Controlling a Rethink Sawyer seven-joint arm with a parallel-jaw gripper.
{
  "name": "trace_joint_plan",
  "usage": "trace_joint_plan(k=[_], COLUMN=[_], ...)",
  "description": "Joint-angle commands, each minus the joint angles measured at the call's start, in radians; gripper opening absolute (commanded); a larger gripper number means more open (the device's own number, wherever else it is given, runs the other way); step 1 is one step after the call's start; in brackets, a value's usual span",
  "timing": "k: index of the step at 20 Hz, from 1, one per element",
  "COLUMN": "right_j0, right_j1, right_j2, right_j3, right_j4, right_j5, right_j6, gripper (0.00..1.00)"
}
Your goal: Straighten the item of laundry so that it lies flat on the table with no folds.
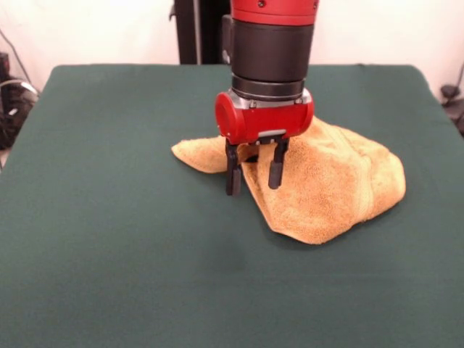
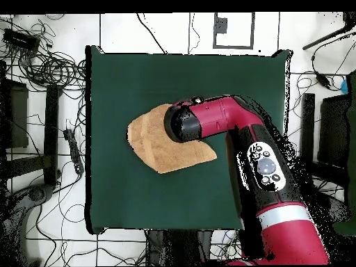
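The hand hangs low over the towel's edge with its two black fingers spread apart and pointing down; a fold of the cloth rises between them, but neither finger is seen pressing on it, so the hand is open and holds nothing. In the overhead view the hand itself is hidden under the arm's black wrist.

The mustard terry towel lies crumpled near the middle of the desk, doubled over on itself, with a narrow corner reaching out to one side past the fingers and a rounded bulk on the other. A woven band runs near its hem on the bulky side. From above, the towel shows as a blunt wedge, partly covered by the wrist.

The red and black arm crosses the desk from the robot's side and covers part of the cloth below it. Nothing else lies on the dark green cover, and bare surface surrounds the towel on every side, with the widest stretch to the left of it in the front view. All four desk edges are well apart from the towel.

Beyond the desk, tangled cables lie on the pale floor along one side, and dark equipment stands at both flanks.
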State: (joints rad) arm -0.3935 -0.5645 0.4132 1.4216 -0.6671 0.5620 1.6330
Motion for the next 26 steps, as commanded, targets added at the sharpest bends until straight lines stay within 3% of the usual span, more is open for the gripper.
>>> trace_joint_plan(k=[1, 13, 26], right_j0=[0.037, 0.067, 0.069], right_j1=[0.075, 0.085, 0.121], right_j2=[-0.034, -0.116, -0.115], right_j3=[0.106, 0.129, 0.106], right_j4=[0.098, 0.208, 0.274], right_j5=[0.098, 0.162, 0.331], right_j6=[0.146, 0.152, 0.051], gripper=[1.0, 1.0, 1.0])
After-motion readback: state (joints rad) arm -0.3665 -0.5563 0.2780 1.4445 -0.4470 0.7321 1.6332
